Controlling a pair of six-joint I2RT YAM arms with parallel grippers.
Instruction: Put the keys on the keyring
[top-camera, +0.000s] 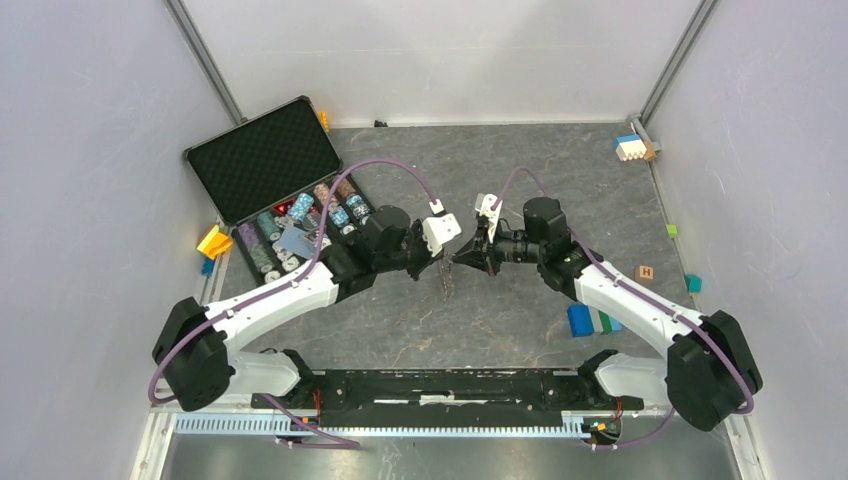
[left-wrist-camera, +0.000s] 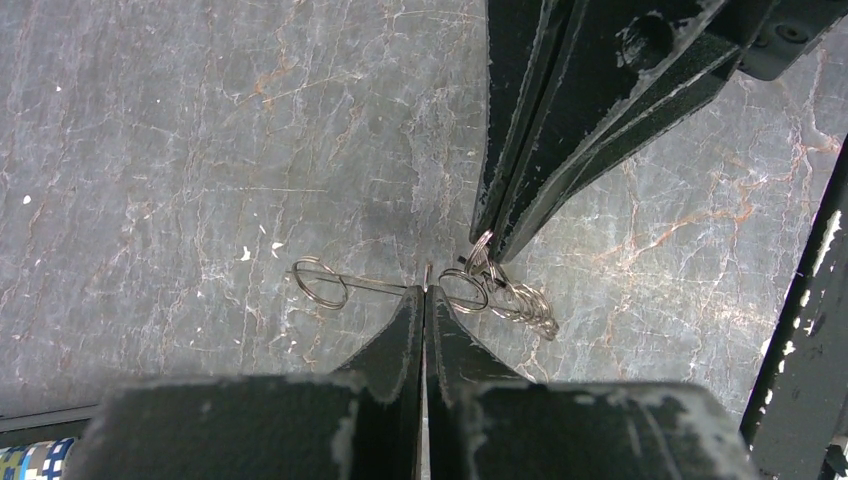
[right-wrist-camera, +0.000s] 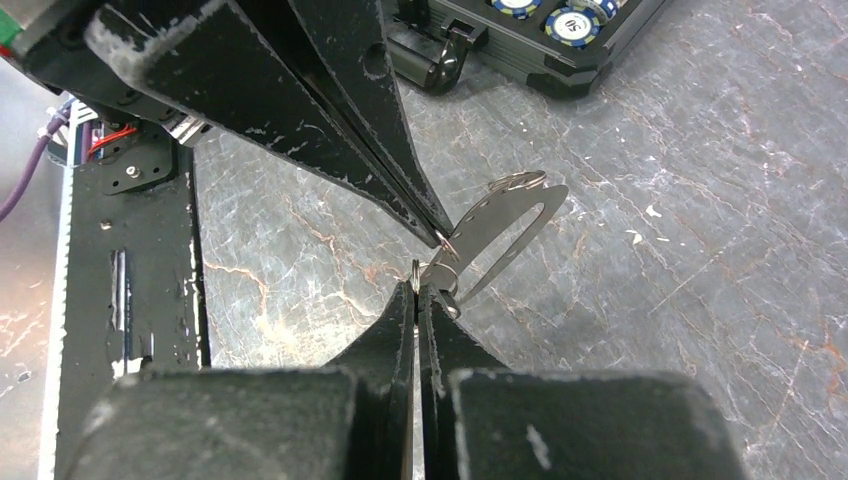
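The keyring (right-wrist-camera: 508, 222), a flat grey metal loop, hangs in the air between both arms above the middle of the table; it shows as a thin dangling shape (top-camera: 443, 276) in the top view. My left gripper (left-wrist-camera: 424, 291) is shut on the keyring's upper end, and its tips (right-wrist-camera: 438, 236) come in from the upper left in the right wrist view. My right gripper (right-wrist-camera: 417, 290) is shut on a small wire split ring (right-wrist-camera: 416, 270) beside that end. More wire rings (left-wrist-camera: 520, 301) hang close together below the right gripper's fingers (left-wrist-camera: 520, 160). I can make out no keys.
An open black case (top-camera: 262, 157) with poker chips lies at the back left, its handle (right-wrist-camera: 445, 58) near the grippers. Yellow blocks (top-camera: 213, 242) sit at its left. Blue and green blocks (top-camera: 585, 320), a wooden letter block (top-camera: 645, 272) and a white-blue block (top-camera: 630, 148) lie on the right.
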